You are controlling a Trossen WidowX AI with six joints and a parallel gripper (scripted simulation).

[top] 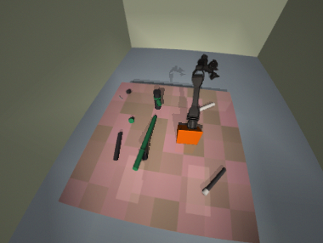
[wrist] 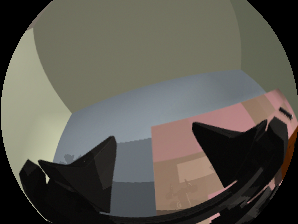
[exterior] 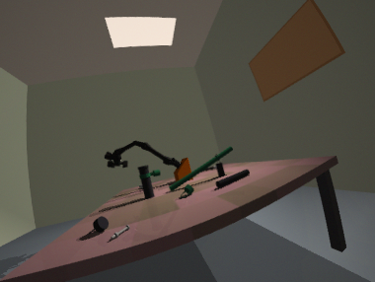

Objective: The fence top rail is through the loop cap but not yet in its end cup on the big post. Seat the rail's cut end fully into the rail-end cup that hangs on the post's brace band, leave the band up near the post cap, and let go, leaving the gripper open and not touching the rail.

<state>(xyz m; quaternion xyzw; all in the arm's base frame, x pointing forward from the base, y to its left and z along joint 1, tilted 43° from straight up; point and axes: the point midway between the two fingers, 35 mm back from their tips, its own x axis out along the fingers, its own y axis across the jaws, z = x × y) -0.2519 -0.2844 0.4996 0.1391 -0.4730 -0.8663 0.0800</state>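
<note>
The green fence top rail [top: 146,138] [exterior: 201,169] slants: one end is low on the big post's side, the other high beyond the short black post [top: 145,154] [exterior: 220,171]. It passes the loop cap [exterior: 216,157] at that post's top. The big black post [top: 157,105] [exterior: 147,187] stands upright, with a green brace band [exterior: 144,175] near its top. The green rail-end cup [top: 159,102] [exterior: 156,173] sticks out from the band; the rail's low end is apart from it and lower. My gripper [top: 211,69] [exterior: 116,161] [wrist: 154,133] is open and empty, raised far from rail and post.
The orange block [top: 189,136] [exterior: 183,170] is at the arm's base. A black rod [top: 118,145] [exterior: 233,178], a small green part [top: 131,120] [exterior: 188,189] and a dark round piece [top: 128,91] [exterior: 101,224] lie on the table. A white rod [top: 207,106] lies near the arm; a white-tipped black rod [top: 216,179] lies farther off.
</note>
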